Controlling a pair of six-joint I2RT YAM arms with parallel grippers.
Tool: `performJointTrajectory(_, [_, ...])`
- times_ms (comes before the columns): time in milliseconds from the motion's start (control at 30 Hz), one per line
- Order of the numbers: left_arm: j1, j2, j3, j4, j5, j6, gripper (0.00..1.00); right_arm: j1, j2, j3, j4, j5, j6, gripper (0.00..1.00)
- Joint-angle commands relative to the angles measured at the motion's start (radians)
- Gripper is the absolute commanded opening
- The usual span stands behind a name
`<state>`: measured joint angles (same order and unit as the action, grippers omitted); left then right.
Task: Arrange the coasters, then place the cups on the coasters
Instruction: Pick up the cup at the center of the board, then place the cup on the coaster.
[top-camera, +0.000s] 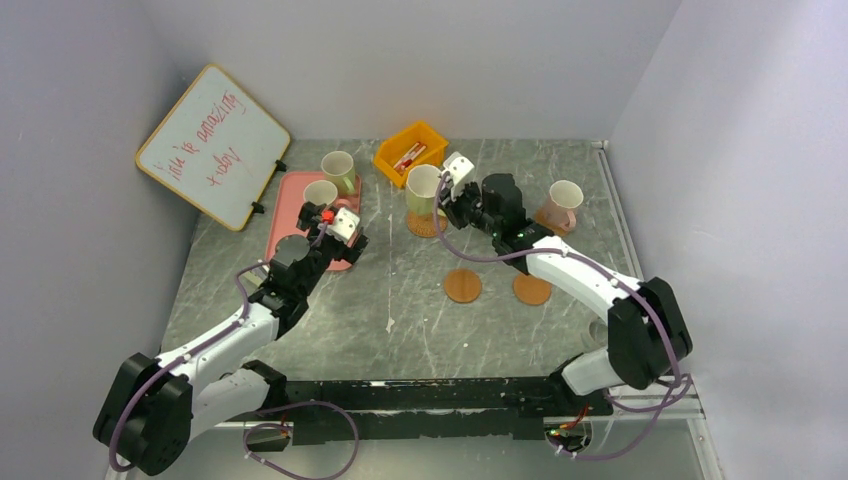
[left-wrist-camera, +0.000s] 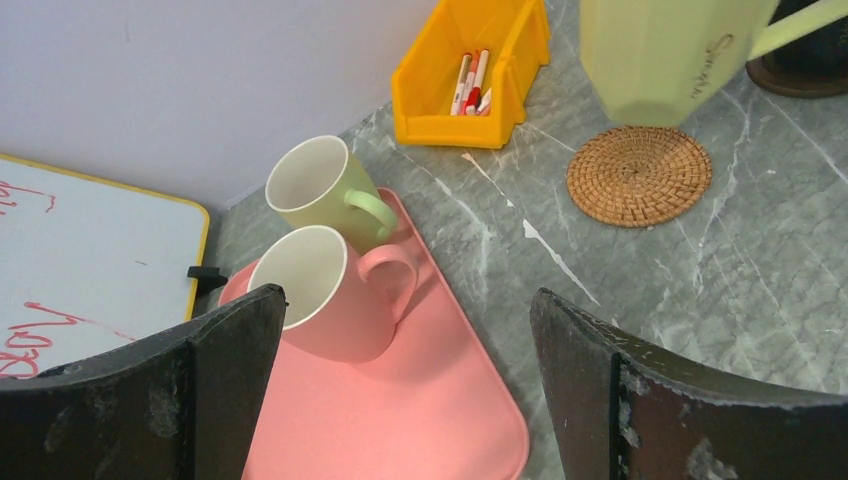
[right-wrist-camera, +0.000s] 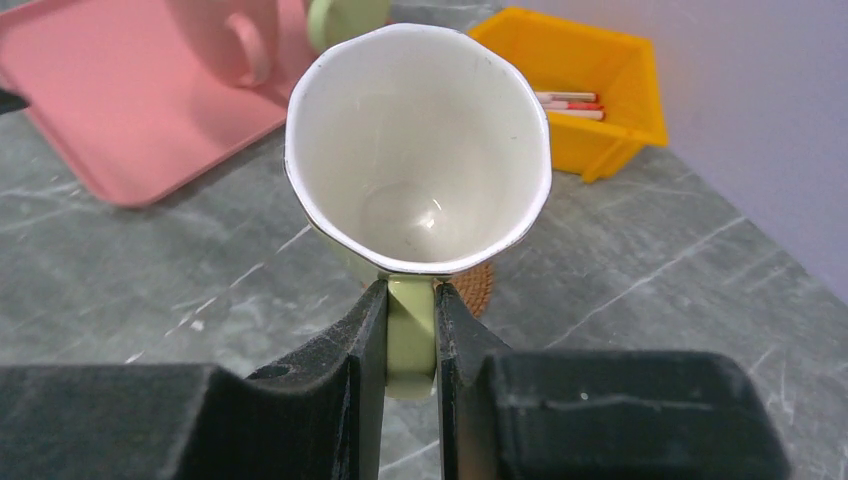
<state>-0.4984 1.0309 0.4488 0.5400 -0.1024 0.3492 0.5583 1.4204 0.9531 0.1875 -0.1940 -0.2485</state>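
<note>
My right gripper (right-wrist-camera: 410, 290) is shut on the handle of a pale green cup (right-wrist-camera: 420, 140), held upright just over the woven tan coaster (left-wrist-camera: 639, 175), a little behind it and apart from it. Seen from above, that cup (top-camera: 424, 190) and the right gripper (top-camera: 450, 197) are mid-table near the back. Two orange-brown coasters (top-camera: 462, 286) (top-camera: 531, 290) lie bare in front. A pink cup (top-camera: 565, 203) stands on a coaster at the right. My left gripper (left-wrist-camera: 405, 305) is open over the pink tray (left-wrist-camera: 400, 420), near a pink cup (left-wrist-camera: 320, 290) and a green cup (left-wrist-camera: 315, 185) standing on it.
A yellow bin (top-camera: 410, 150) with markers sits at the back, just behind the held cup. A whiteboard (top-camera: 213, 145) leans at the back left beside the tray. A dark round thing (left-wrist-camera: 800, 75) shows at the left wrist view's top right edge.
</note>
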Motion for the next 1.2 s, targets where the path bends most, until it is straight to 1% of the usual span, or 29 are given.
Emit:
performJointTrajectory(0, [0.004,-0.018,-0.001,0.041,0.014,0.001,0.97,0.009,0.026,0.049,0.217,0.133,0.071,0.0])
performJointTrajectory(133, [0.004,-0.013,0.0,0.044,0.014,0.002,0.97,0.01,0.051,0.037,0.251,0.184,0.068,0.0])
performJointTrajectory(267, [0.004,-0.005,-0.001,0.048,0.005,0.006,0.97,-0.013,0.092,0.122,0.202,0.162,0.087,0.0])
performJointTrajectory(333, [0.004,-0.005,-0.001,0.046,0.006,0.005,0.97,-0.016,0.109,0.133,0.21,0.154,0.091,0.0])
performJointTrajectory(567, [0.004,0.005,-0.001,0.05,0.019,0.002,0.97,-0.016,0.162,0.049,0.316,0.191,0.124,0.0])
performJointTrajectory(833, [0.006,-0.011,-0.005,0.052,0.019,0.002,0.97,-0.011,0.155,-0.001,0.375,0.218,0.167,0.0])
performJointTrajectory(1167, [0.006,-0.004,-0.005,0.052,0.018,0.004,0.97,0.007,0.181,-0.024,0.403,0.255,0.165,0.0])
